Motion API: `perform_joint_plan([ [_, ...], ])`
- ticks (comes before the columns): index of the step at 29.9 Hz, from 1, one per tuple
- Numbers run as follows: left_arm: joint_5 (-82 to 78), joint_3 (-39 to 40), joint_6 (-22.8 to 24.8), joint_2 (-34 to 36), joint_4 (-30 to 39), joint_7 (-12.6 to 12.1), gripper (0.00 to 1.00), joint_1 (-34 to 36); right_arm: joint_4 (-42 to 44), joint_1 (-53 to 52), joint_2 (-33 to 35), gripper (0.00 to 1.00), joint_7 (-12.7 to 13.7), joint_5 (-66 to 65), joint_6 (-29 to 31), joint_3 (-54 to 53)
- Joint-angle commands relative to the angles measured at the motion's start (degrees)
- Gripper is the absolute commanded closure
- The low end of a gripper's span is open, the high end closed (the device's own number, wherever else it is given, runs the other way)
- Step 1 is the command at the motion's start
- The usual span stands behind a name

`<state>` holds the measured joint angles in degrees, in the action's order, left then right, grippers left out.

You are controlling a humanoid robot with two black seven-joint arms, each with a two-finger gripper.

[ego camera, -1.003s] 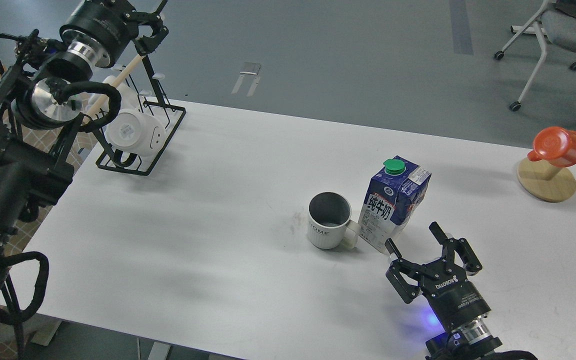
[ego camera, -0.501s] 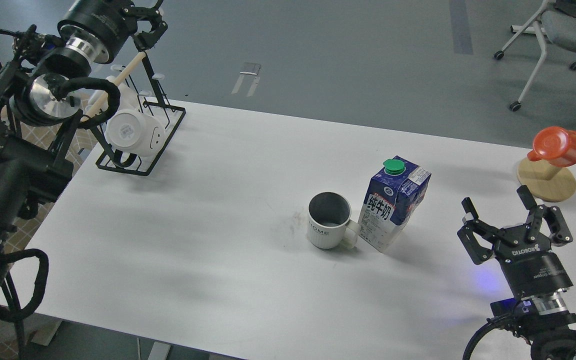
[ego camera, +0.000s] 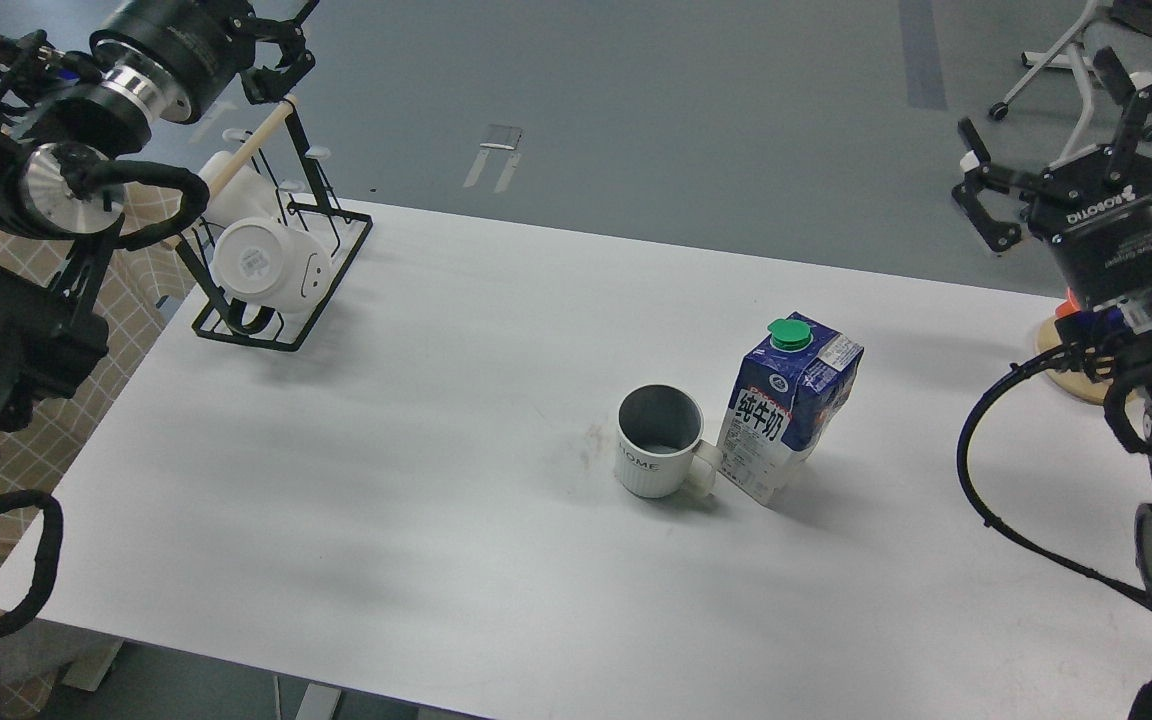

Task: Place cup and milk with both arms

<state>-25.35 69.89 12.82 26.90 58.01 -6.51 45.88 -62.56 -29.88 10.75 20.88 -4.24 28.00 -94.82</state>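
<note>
A white ribbed cup [ego camera: 658, 441] marked HOME stands upright on the white table [ego camera: 386, 450], its handle pointing right. A blue milk carton [ego camera: 787, 405] with a green cap stands right beside it, touching the handle. My right gripper [ego camera: 1066, 100] is open and empty, raised high at the far right, well clear of both. My left gripper [ego camera: 271, 45] is at the top left above the black rack, far from the cup; its fingers are dark and hard to tell apart.
A black wire rack [ego camera: 281, 265] with white cups stands at the table's back left corner. A round wooden stand [ego camera: 1071, 365] with a red cup, mostly hidden behind my right arm, is at the back right. An office chair [ego camera: 1066, 60] stands beyond the table.
My right gripper has let go of nothing; it rose from beside the carton up and to the far right, staying open. My left arm drifted slightly left and up. Cup and carton have not moved.
</note>
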Motion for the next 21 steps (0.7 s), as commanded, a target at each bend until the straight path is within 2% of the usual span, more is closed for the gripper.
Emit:
perform_joint_plan([
  [1, -1.19, 0.15, 1.68, 0.35, -0.09, 0.35, 0.02, 0.53, 6.92, -8.97, -0.38, 0.00, 0.04, -7.10, 0.00, 0.25],
  [5, -0.66, 1.03, 5.10, -0.44, -3.59, 0.62, 0.02, 2.37, 13.76, -18.61, -2.83, 0.00, -0.05, -7.72, 0.00, 0.42],
  [8, -0.66, 1.21, 5.38, -2.02, -6.15, 2.89, 0.02, 3.87, 17.02, -22.76, -3.37, 0.00, -0.05, -7.72, 0.00, 0.42],
  [9, -0.66, 1.21, 5.38, -2.37, -6.41, 4.99, 0.02, 3.96, 17.90, -24.25, -3.54, 0.00, -0.14, -7.72, 0.00, 0.42],
  [11, -0.75, 1.12, 5.46, -2.47, -6.42, 7.20, 0.02, 4.04, 17.74, -25.57, -3.20, 0.00, -0.14, -7.72, 0.00, 0.42],
  [21, -0.66, 1.21, 5.55, -2.55, -6.42, 7.74, 0.02, 4.22, 17.82, -27.16, -1.61, 0.00, -0.14, -7.98, 0.00, 0.51],
])
